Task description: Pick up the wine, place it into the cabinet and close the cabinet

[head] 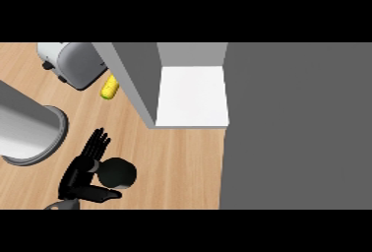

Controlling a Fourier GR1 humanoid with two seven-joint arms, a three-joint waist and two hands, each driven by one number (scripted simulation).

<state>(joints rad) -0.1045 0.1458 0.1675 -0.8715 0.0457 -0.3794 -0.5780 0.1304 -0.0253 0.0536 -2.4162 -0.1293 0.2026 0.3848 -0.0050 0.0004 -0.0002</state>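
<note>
The wine (118,172) shows from above as a dark round bottle standing on the wooden counter (181,167). My left hand (81,172) is right beside it on its left. The fingers (95,143) point straight away from me and the thumb (102,193) reaches under the bottle's near side. The hand is open, with the bottle in the gap between thumb and fingers. The cabinet (136,78) stands behind, its white shelf (193,96) exposed. Its open grey door (298,123) fills the right side of the view. My right hand does not show.
A large metal pot (27,130) stands at the left edge, close to my left hand. A silver toaster (73,63) sits at the back left, with a yellow corn cob (109,88) between it and the cabinet's side wall.
</note>
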